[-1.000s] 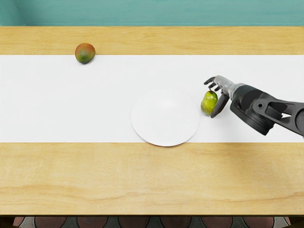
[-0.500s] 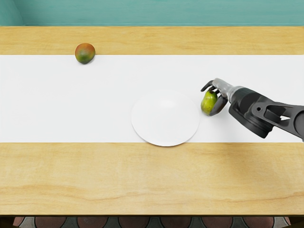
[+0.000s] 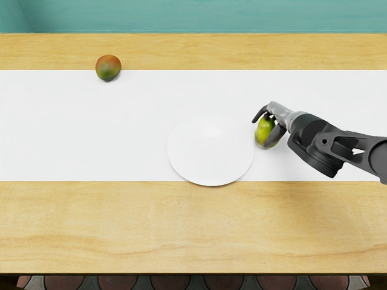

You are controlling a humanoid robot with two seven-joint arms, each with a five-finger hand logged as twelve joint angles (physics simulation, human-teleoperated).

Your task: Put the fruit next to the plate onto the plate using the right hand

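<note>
Here, the robot's right hand gripped a green pear just to the right of the white plate; the dark fingers were curled narrowly over the fruit's upper end and the side away from the plate, and the thumb wrapped its lower end, so that only the yellow-green face turned toward the plate showed; the pear stood close off the plate's right rim, not on it, and whether it touched the rim could not be told; nor could it be told whether the fruit rested on the cloth or was raised clear of it. The right arm, grey and black, reached in from the picture's right edge, to the right of the plate and about level with its centre; the plate lay on a broad white cloth that ran as a band across the wooden surface, with wood showing both beyond the plate and nearer than it. A red-and-green mango sat well apart from the plate, far to its upper left, at the far edge of the cloth; a teal wall closed the scene beyond the plate.
</note>
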